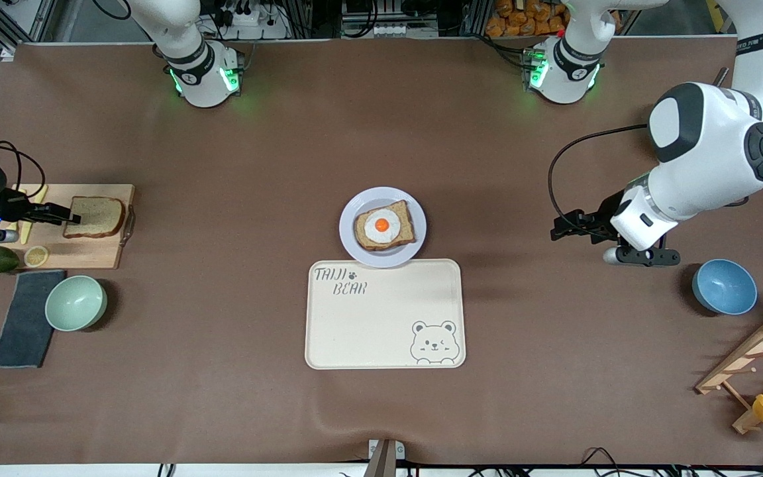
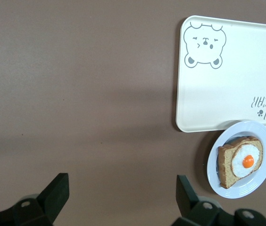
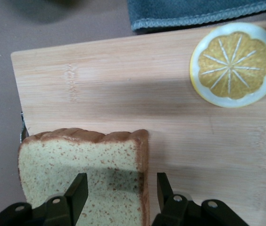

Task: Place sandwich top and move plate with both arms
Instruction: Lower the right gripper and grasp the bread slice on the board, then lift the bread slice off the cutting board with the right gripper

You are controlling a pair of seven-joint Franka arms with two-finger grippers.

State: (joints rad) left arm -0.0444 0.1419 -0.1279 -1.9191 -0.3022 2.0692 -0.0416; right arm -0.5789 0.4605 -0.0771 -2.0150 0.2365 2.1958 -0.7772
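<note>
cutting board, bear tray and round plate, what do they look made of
Rectangular cutting board: pale wood, maybe bamboo; matte, fine straight grain. Cream bear-printed tray: likely plastic or melamine; smooth with moulded rounded rim. Small lavender-white round plate: ceramic or melamine; slight gloss, can't tell which.

A wide table covered by a matte brown cloth (image 1: 236, 159) is seen, lit evenly from above, soft shadows being cast on it; the cloth lies flat at the edge nearest the front camera; along the farthest edge a cluttered strip is glimpsed — grey aluminium framing (image 1: 4, 20), a white power strip (image 1: 242, 16) and a pile of orange-brown packets (image 1: 527, 16); green glows are thrown onto the cloth there.
</note>
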